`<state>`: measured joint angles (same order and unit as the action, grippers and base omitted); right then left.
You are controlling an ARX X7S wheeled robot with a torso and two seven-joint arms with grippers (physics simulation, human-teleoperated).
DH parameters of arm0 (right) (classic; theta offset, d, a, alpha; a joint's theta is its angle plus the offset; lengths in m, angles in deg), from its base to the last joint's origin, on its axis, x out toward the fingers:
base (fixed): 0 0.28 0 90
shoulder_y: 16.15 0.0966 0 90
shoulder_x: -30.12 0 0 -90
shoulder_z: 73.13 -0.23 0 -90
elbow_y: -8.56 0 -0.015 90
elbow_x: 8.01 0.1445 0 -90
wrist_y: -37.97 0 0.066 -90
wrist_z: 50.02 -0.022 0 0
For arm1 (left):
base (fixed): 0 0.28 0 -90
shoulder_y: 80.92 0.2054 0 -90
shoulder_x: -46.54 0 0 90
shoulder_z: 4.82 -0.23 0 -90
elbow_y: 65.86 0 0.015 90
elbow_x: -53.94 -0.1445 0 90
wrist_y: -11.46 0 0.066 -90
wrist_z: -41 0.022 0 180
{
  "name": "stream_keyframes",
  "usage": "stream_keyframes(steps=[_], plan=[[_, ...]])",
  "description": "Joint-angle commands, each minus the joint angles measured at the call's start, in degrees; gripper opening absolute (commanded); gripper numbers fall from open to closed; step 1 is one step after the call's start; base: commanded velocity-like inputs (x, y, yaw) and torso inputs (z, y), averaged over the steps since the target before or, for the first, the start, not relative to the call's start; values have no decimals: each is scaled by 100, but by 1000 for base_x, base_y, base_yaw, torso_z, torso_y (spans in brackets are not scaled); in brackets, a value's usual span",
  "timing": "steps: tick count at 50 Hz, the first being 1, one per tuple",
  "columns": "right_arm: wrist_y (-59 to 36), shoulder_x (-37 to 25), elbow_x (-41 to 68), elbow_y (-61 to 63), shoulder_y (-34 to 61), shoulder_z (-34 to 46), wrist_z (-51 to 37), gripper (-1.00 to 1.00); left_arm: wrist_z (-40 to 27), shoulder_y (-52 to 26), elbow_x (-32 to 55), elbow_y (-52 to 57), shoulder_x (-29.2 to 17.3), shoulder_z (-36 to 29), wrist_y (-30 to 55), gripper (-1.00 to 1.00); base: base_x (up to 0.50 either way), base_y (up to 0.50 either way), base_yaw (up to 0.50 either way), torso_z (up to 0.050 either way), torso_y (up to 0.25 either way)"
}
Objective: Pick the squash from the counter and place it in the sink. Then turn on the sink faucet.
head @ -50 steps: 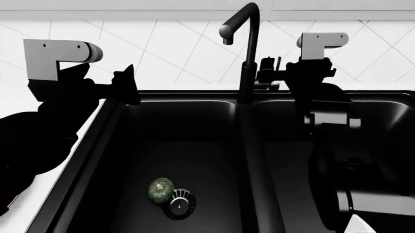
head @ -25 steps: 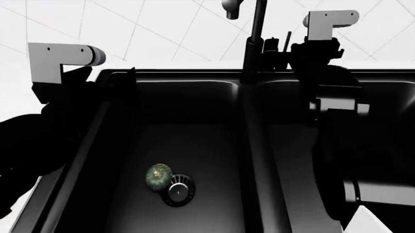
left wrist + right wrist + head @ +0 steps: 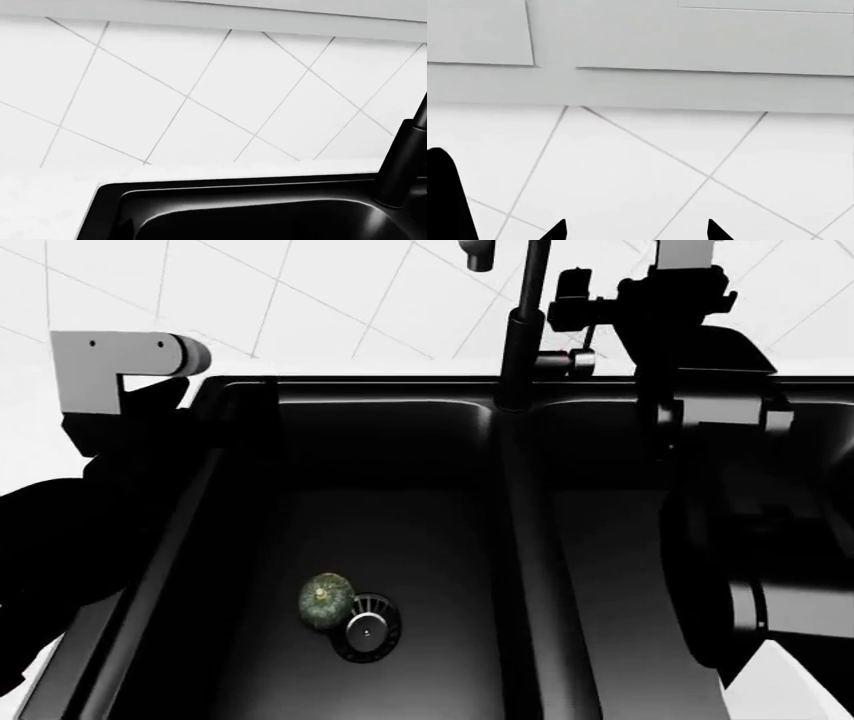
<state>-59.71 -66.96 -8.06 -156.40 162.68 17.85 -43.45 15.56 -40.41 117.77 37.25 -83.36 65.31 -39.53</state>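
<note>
one squash (image 3: 326, 599) in sink (image 3: 400, 440), right gripper (image 3: 577, 302) well apart

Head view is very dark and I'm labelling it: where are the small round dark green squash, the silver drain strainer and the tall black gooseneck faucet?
Small round dark green squash (image 3: 326, 600), head view, middle of its ribbed top.
Silver drain strainer (image 3: 366, 628), head view, its centre.
Tall black gooseneck faucet (image 3: 523, 330), head view, upright stem.

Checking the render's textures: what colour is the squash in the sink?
Dark green with faint pale speckles; the squash shows best in the head view.
</note>
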Motion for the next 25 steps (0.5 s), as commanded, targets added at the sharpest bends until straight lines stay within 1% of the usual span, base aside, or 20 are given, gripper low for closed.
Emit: stream_keyframes(steps=[1,25], plan=[[-43,-4,15,-2,26,11,-7,100,14,32,38,9,-6,52,-56,100,0,0,0,0,0],[82,11,34,-2,-502,-114,10,100,112,185,-30,-34,4,54,-216,100,0,0,0,0,0]])
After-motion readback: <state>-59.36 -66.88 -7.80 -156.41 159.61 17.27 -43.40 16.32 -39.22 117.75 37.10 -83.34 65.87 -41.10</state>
